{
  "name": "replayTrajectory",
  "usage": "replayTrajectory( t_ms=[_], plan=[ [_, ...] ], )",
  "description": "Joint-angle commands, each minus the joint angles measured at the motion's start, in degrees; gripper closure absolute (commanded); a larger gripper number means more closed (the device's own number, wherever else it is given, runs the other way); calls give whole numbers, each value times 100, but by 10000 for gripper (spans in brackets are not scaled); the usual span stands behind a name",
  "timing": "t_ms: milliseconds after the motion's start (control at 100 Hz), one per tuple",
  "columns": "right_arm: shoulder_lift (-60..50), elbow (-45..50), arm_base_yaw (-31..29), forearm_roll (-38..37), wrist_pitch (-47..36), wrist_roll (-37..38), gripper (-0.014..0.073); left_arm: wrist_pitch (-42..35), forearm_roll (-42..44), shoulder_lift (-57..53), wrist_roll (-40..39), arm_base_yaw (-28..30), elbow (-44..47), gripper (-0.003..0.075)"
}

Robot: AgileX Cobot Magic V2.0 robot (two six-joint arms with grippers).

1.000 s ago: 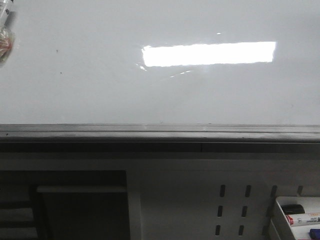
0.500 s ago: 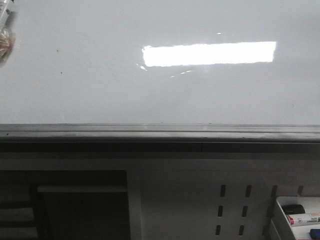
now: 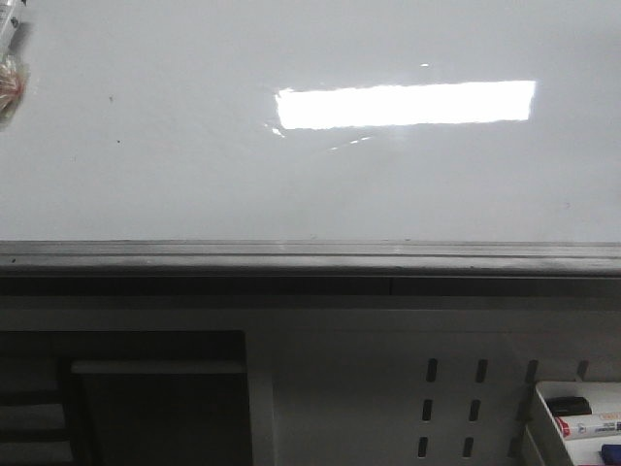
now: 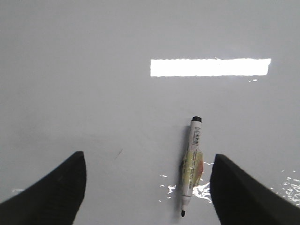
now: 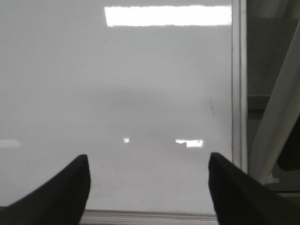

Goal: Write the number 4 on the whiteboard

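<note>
Marker (image 3: 12, 68) cut by frame edge.

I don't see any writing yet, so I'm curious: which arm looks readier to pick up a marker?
Likely the left. Its open hand hangs over a marker lying on the whiteboard, between its fingers. The right hand, also open, has only bare board under it.

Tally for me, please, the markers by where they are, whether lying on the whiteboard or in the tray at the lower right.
Marker lying on the whiteboard: 1, the uncapped marker ahead of the open left gripper.
Markers in the tray: at least 3, partly cut off by the frame.
Total: at least 4.
</note>
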Motion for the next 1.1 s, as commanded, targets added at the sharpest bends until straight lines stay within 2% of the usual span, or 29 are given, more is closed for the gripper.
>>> replayTrajectory(
  t_ms=[0,60,190,290,380,740,1090],
  plan=[
    [102,-203,8,-31,-405,-42,115,-494,-159,165,4,2,-178,246],
    [102,-203,8,-19,-405,-42,115,-421,-103,270,57,2,-189,250],
    [102,-203,8,46,-405,-42,115,-106,-324,796,830,2,-258,249],
    [102,-203,8,88,-405,-42,115,-102,-736,1321,1215,-79,-268,249],
    [102,-203,8,88,-405,-42,115,-170,-699,1873,1417,-254,-268,249],
    [102,-203,8,88,-405,-42,115,-402,-606,4082,1432,-792,-850,249],
    [102,-203,8,88,-405,-42,115,-1402,-595,5362,1432,-805,-1138,253]
  ],
)
